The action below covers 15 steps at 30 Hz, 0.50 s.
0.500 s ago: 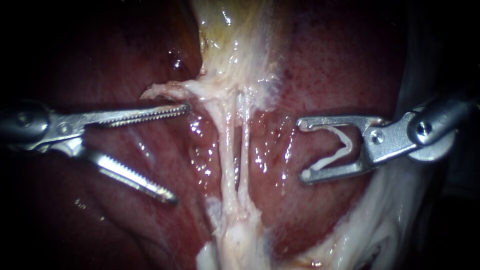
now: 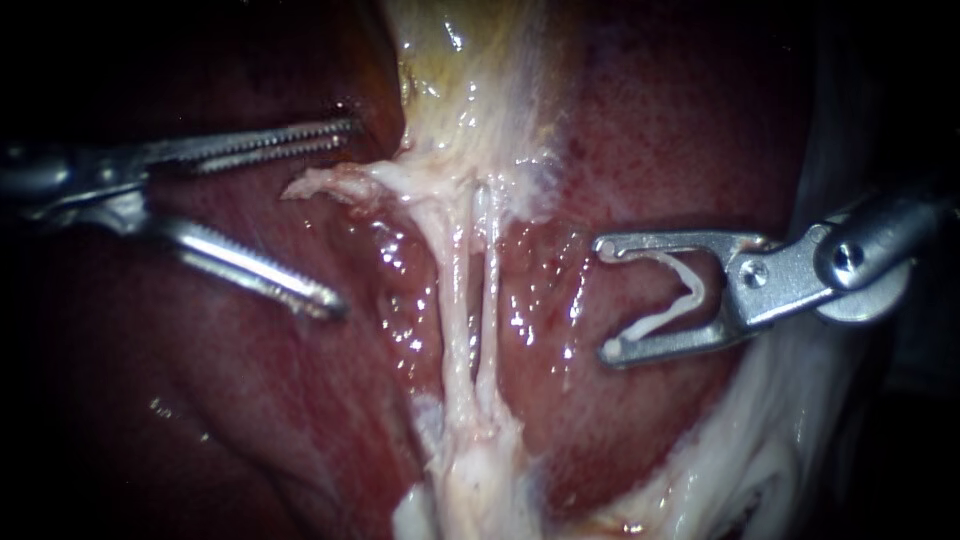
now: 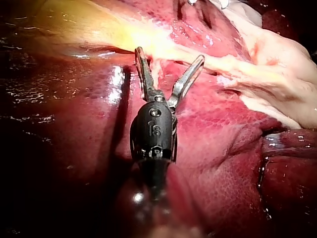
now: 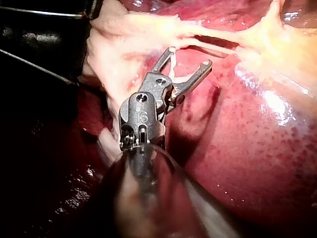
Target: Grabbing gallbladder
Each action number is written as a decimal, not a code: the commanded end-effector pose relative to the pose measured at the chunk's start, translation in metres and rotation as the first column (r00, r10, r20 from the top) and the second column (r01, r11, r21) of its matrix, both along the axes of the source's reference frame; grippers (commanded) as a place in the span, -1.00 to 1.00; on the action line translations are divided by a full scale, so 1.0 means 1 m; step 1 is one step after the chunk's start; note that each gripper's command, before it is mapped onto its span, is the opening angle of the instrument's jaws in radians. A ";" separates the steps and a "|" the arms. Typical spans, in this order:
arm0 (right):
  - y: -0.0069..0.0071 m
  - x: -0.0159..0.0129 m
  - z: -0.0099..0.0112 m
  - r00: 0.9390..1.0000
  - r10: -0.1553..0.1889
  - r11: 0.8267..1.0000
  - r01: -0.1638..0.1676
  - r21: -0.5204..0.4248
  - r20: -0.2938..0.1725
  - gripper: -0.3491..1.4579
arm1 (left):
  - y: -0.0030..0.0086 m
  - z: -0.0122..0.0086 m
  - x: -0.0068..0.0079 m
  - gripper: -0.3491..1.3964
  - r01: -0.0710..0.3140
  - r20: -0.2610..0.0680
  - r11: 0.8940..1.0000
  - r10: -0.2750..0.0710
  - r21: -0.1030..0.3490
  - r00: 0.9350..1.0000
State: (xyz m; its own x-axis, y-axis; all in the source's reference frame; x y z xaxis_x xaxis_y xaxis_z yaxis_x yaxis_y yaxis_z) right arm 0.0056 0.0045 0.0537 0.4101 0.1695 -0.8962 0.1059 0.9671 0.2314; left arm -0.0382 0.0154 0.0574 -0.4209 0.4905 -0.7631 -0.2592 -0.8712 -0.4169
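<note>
Left instrument (image 2: 345, 218): jaws spread wide, gripping nothing, bracketing the pale flap (image 2: 320, 185) where the gallbladder (image 2: 470, 80) narrows (the yellowish sac up top). We read that as lining up the bite. Right instrument (image 2: 603, 298) sits well off the tubes (image 2: 455, 300), clip (image 2: 685, 295) cradled between its jaws, likely parked clear.

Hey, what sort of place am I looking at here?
Likely a surgical work site seen close by endoscope: wet red liver, pale yellow gallbladder, and the left instrument and right instrument, the right holding a white clip.
</note>
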 end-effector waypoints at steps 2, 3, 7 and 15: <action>0.0000 0.0000 0.0000 1.000 0.000 1.000 0.000 0.000 0.000 -0.06 | 0.0006 0.0015 -0.0001 0.67 -0.001 -0.003 1.000 0.001 -0.001 1.000; 0.0000 0.0000 0.0000 1.000 0.000 1.000 0.000 0.000 0.000 -0.06 | 0.0007 0.0021 -0.0002 0.63 -0.002 -0.006 1.000 0.002 -0.002 1.000; 0.0000 0.0000 0.0000 1.000 0.000 1.000 0.000 0.000 0.000 -0.06 | 0.0010 0.0042 -0.0005 0.38 -0.003 -0.033 1.000 0.003 0.019 0.999; 0.0000 0.0000 0.0000 1.000 0.000 1.000 0.000 0.000 0.000 -0.06 | 0.0001 0.0051 0.0005 -0.37 0.025 -0.070 0.994 -0.017 0.110 0.997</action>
State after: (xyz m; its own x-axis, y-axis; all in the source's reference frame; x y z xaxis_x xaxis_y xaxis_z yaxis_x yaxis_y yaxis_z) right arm 0.0057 0.0045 0.0536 0.4100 0.1697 -0.8961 0.1055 0.9671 0.2315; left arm -0.0376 0.0155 0.0626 -0.4563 0.5882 -0.6677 -0.3124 -0.8085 -0.4988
